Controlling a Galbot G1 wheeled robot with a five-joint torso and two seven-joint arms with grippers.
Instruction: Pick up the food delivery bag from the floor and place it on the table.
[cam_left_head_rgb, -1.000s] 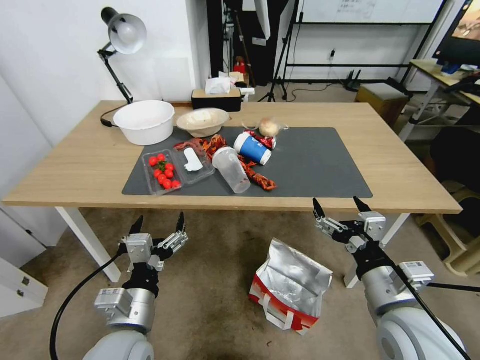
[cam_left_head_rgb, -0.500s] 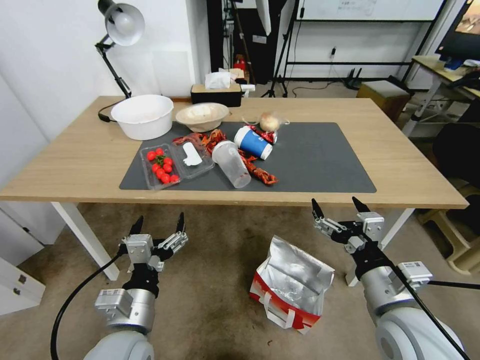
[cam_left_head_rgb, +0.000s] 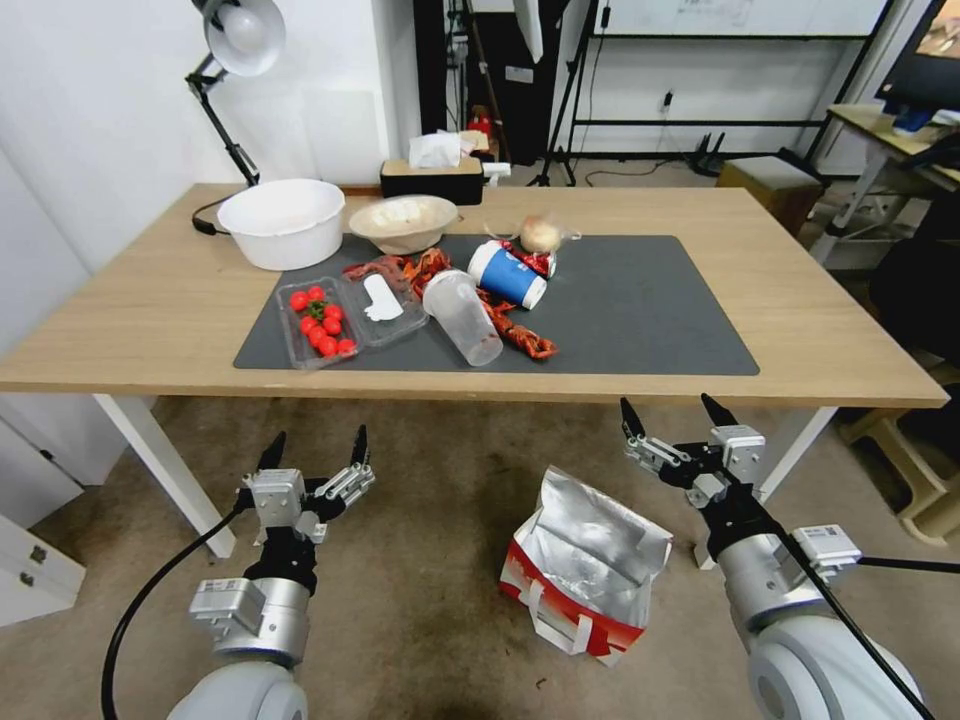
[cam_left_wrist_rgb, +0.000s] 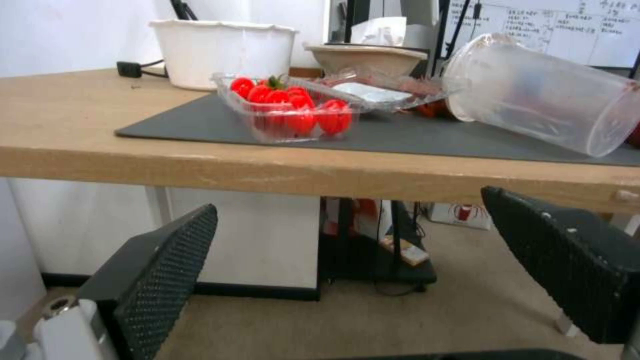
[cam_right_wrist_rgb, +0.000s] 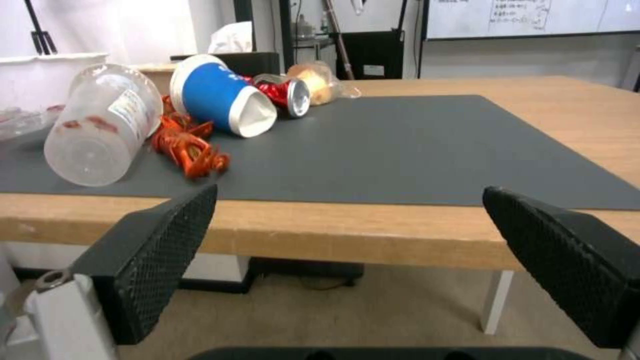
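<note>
The food delivery bag (cam_left_head_rgb: 588, 565) stands open on the carpet in the head view, white and red outside with silver foil lining showing. My right gripper (cam_left_head_rgb: 675, 415) hangs open just to its right and a little above it, near the table's front edge. Left of the bag, my left gripper (cam_left_head_rgb: 315, 450) is open too, nothing between its fingers. The table (cam_left_head_rgb: 130, 320) is a light-wood top on white legs with a dark grey mat (cam_left_head_rgb: 640, 310). Both wrist views look at the table edge (cam_left_wrist_rgb: 200, 167) (cam_right_wrist_rgb: 373, 235) from just above, between open fingers (cam_left_wrist_rgb: 160, 270) (cam_right_wrist_rgb: 160, 240).
On the mat's left half lie a tomato tray (cam_left_head_rgb: 320, 325), a tipped clear cup (cam_left_head_rgb: 462, 318), a blue cup (cam_left_head_rgb: 508, 275), red crayfish and a can. A white bowl (cam_left_head_rgb: 282, 222), a beige bowl (cam_left_head_rgb: 404, 222), a tissue box and a lamp stand behind. The mat's right half is bare.
The whole head view has shifted: the table sits slightly higher and closer in the picture, so the camera moved. Both grippers stay open in the same pose. The bag rests where it was.
</note>
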